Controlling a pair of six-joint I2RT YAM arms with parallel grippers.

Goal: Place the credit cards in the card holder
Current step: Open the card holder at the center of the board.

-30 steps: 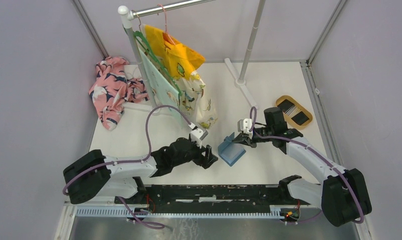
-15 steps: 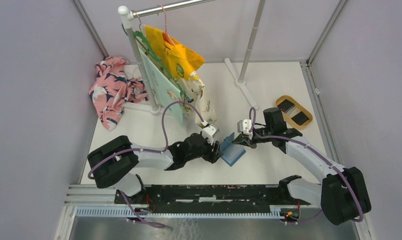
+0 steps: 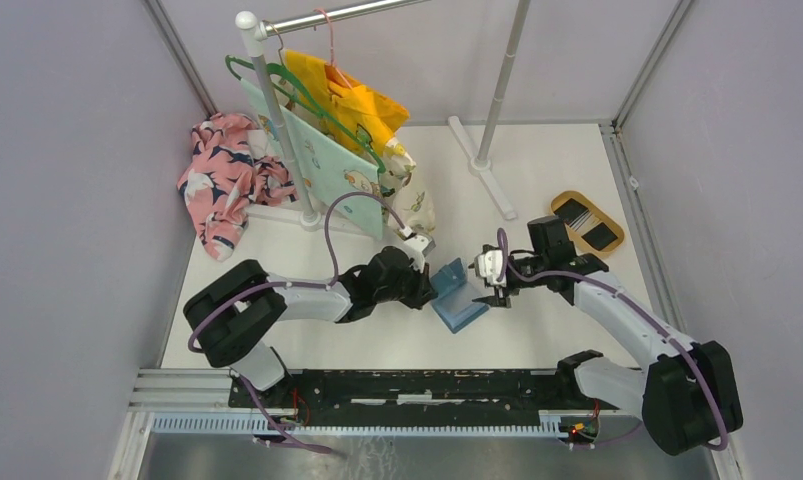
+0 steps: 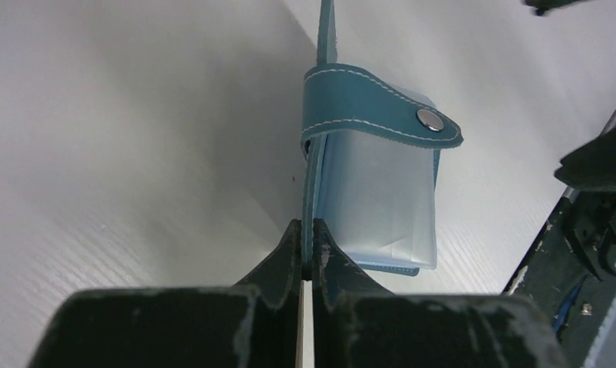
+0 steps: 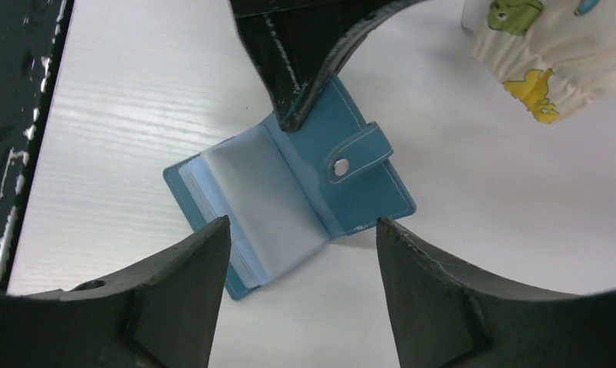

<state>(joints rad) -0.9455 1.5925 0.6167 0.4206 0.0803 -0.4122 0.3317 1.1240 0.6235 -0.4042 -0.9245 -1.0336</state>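
Now holder [image 3: 459,298] is laid open on table [image 3: 537,335], one cover pinched tight by left gripper [image 4: 308,239]; right gripper [image 3: 497,288] is spread wide just beside it, empty; cards [image 3: 575,212] are seen in tray [image 3: 559,198], well apart from holder

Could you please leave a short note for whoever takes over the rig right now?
Left gripper: shut on one cover of the card holder, propping it open.
Right gripper: open, empty, pointed at the holder.
Credit cards: two dark ones in the tan oval tray, far right.
Done: holder opened; no card visible in its slots.
Left: pick up each card and slot it in.
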